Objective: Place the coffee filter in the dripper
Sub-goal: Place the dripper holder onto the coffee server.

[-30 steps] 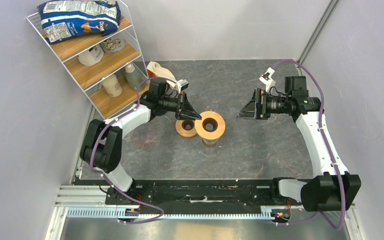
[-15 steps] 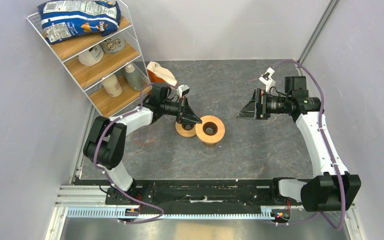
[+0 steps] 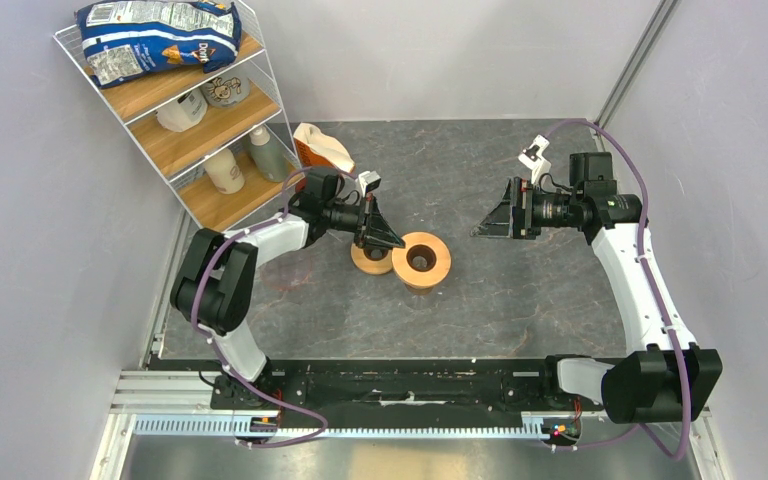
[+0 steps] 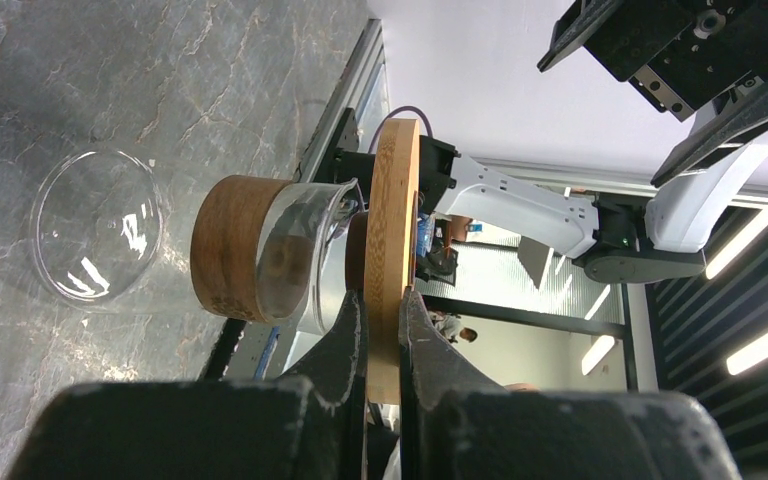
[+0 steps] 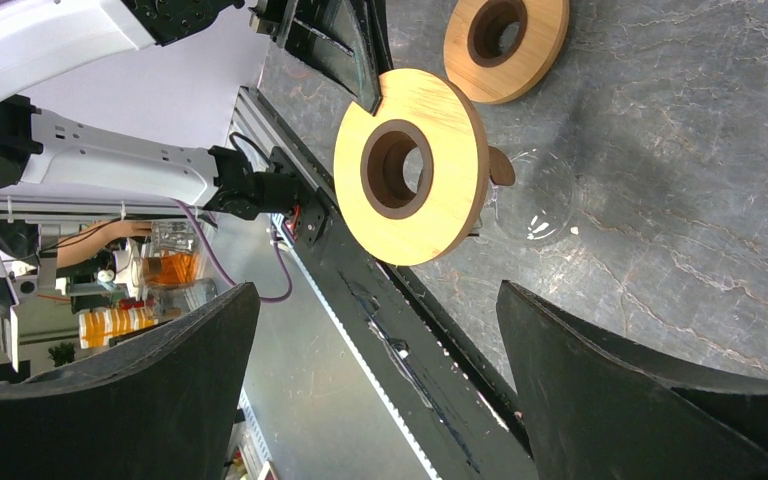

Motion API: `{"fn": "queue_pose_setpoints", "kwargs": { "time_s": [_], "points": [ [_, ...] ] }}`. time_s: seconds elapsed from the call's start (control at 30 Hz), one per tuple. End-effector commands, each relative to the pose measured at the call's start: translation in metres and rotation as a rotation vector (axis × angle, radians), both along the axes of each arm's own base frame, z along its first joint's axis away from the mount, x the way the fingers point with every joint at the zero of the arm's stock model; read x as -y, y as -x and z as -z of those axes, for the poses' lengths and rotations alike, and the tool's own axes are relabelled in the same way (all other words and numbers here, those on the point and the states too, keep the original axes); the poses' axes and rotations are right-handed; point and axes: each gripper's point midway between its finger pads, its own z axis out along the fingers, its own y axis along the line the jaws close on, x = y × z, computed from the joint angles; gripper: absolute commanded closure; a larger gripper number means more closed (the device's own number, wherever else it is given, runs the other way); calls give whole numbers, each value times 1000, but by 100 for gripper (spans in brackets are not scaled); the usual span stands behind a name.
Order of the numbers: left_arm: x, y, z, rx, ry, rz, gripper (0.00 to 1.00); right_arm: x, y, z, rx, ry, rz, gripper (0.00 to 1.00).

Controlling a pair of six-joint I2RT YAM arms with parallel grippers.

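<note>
Lowered in the left hand (image 3: pixel 390 240), one coffee filter neighbours one bare ring (image 3: pixel 365 264).

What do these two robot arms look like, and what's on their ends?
The left arm and right arm have white tube-like sections linked by chunky black joints, with a purple cable looping along each. The left claw and right claw are black, each with two wedge-shaped fingers.

The grey marbled table (image 3: pixel 530 290) bears a bare wooden ring (image 3: pixel 368 260) and an orange-and-white packet (image 3: pixel 318 147).
</note>
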Motion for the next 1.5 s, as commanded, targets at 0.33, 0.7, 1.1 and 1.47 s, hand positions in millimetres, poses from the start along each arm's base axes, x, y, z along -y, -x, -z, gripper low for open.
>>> {"fn": "queue_pose_setpoints", "kwargs": {
  "time_s": [0.33, 0.7, 1.1, 1.47],
  "points": [
    [-2, 12, 4, -6, 10, 58, 95, 1, 2, -5, 25, 4, -1, 3],
    [-4, 13, 18, 3, -42, 68, 75, 1, 2, -5, 24, 5, -3, 3],
    [-17, 14, 6, 78, -143, 71, 41, 9, -7, 21, -76, 74, 82, 3],
    [-52, 57, 6, 56, -219, 127, 41, 1, 1, 48, -116, 149, 20, 4]
  ]
}}
